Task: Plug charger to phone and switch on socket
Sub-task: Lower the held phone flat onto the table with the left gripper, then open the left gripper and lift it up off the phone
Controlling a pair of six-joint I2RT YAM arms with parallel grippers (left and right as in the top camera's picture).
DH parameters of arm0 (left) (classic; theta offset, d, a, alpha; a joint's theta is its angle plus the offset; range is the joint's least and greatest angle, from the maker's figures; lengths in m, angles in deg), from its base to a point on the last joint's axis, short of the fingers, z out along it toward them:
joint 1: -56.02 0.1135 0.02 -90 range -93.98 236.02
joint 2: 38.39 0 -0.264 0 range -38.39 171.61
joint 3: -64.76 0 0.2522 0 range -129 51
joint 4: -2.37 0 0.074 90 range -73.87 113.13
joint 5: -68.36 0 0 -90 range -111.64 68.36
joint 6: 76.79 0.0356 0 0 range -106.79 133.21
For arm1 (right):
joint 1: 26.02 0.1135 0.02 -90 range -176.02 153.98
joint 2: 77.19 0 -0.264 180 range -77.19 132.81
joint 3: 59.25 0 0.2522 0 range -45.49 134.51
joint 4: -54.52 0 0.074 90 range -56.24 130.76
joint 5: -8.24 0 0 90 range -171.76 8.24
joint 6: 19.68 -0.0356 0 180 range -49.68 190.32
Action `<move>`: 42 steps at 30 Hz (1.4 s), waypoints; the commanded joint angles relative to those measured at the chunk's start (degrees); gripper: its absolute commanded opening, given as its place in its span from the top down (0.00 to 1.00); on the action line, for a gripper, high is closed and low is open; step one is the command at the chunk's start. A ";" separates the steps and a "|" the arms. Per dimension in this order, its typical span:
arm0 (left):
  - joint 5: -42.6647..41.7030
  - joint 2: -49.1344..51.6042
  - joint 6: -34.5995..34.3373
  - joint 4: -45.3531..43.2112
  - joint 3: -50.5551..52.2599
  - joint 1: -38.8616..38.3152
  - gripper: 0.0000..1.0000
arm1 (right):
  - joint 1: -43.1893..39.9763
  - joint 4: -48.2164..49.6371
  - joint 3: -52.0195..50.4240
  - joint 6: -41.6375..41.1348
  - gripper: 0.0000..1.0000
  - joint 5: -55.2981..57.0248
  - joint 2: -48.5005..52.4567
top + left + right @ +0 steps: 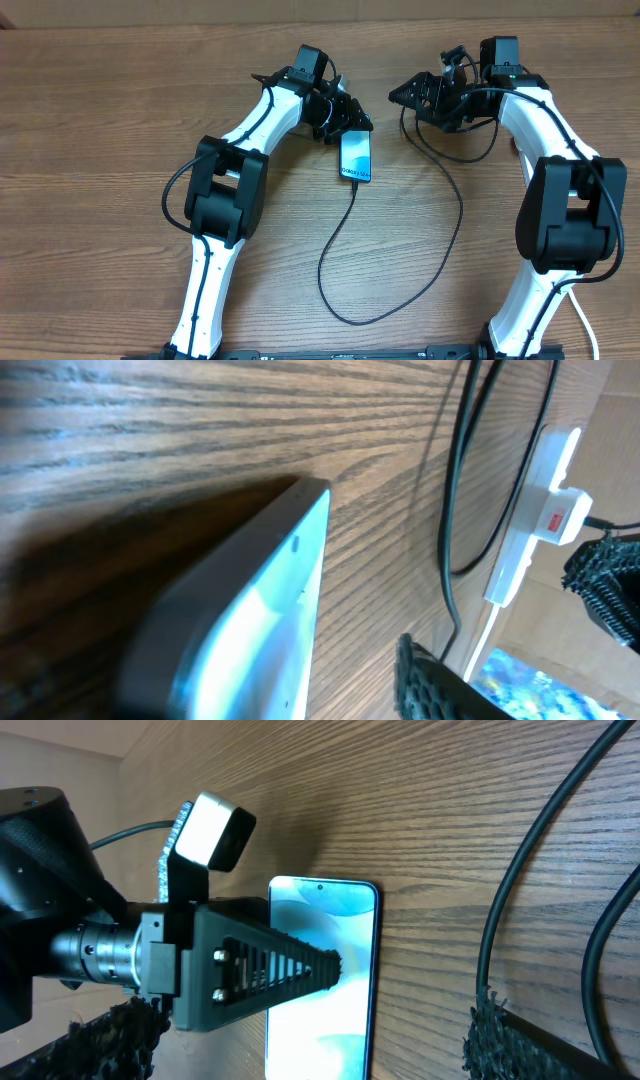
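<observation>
The phone [356,157] lies flat on the table with its blue-teal screen lit. It also shows in the right wrist view [330,990] and close up in the left wrist view [260,610]. The charger, a thin black cable [335,240], runs from the phone's near end in a long loop toward the right arm; its plug end is hidden. My left gripper [348,125] is open at the phone's far end, with one finger lying across the screen. My right gripper [408,95] is open and empty, with the cable [530,890] beside one finger. The socket [540,510] shows in the left wrist view and partly in the overhead view.
The wooden table [100,150] carries both arms. A thick white cord [585,330] runs off at the lower right by the right arm's base. The cable's loop [350,318] reaches close to the table's front edge.
</observation>
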 commanded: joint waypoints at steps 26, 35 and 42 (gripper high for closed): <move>23.76 1.09 1.62 15.13 -0.79 1.90 0.00 | 0.07 0.02 0.61 0.50 0.00 -0.15 -0.07; 36.41 0.83 2.89 27.56 -10.99 1.84 0.00 | 0.07 0.00 0.61 0.50 0.00 -0.15 -0.07; 39.93 -0.04 6.29 35.15 -20.24 1.73 0.01 | 0.09 -0.04 0.61 0.48 0.00 -0.15 -0.07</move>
